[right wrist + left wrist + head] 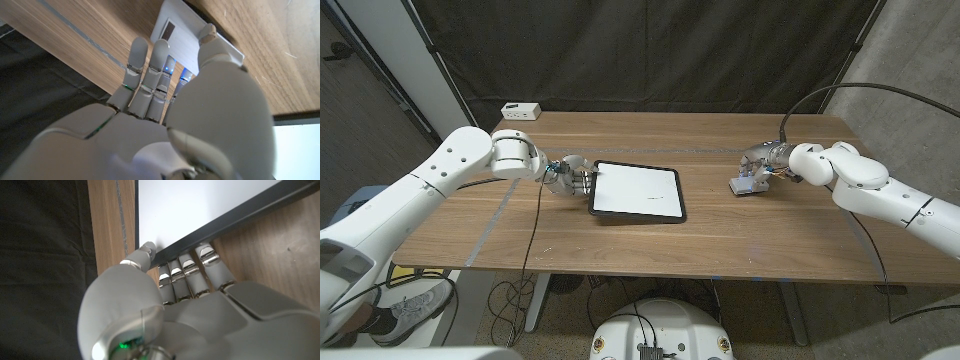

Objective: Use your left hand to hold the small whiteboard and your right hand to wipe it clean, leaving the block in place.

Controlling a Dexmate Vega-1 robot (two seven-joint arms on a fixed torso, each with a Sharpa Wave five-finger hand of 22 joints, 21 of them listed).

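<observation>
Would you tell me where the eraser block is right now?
In the head view, the eraser block lies on the table's right side, under the right hand, well apart from the whiteboard.

Glossy whiteboard, matt, perhaps laminated wooden table

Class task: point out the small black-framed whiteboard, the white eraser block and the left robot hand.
Small black-framed whiteboard (635,190), head view, white writing surface.
White eraser block (743,185), head view, top face.
Left robot hand (570,174), head view, its back.

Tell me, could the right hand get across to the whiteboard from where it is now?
Probably yes. The right hand sits at the eraser block, and only bare table lies between it and the whiteboard.
</observation>
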